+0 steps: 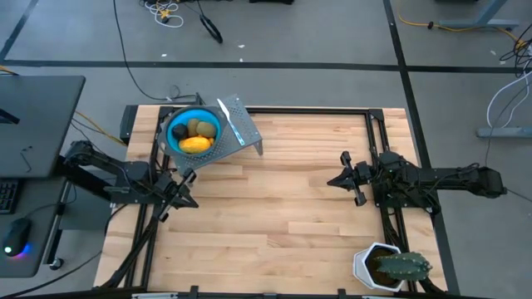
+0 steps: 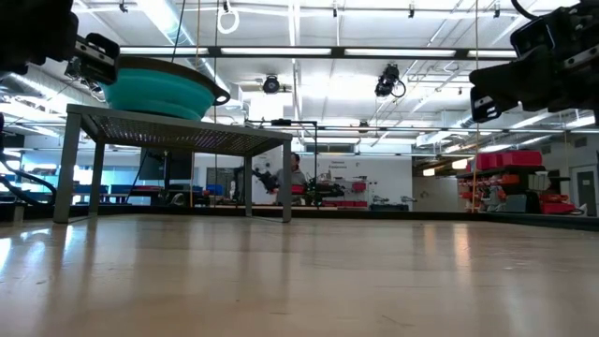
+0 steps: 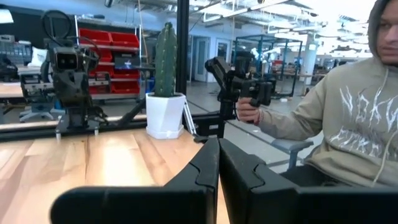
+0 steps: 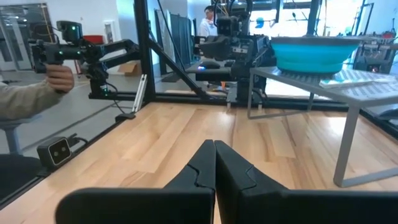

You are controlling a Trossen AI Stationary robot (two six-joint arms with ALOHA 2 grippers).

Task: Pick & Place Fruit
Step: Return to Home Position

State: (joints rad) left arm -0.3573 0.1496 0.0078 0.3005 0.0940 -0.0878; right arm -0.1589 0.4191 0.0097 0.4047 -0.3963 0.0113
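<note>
Overhead, I see the yellow oblong fruit (image 1: 195,144) and darker round fruit (image 1: 198,127) inside the round blue strainer bowl (image 1: 170,133) on the grey mesh shelf (image 1: 248,133). From down low, only the bowl's side shows. The left gripper (image 3: 218,142) has its fingers pressed together, holding nothing; so does the right gripper (image 4: 214,144).

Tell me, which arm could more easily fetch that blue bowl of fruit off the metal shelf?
Probably left: the left gripper sits beside the grey metal shelf holding the blue strainer bowl, while the right gripper waits farther across the table.
</note>
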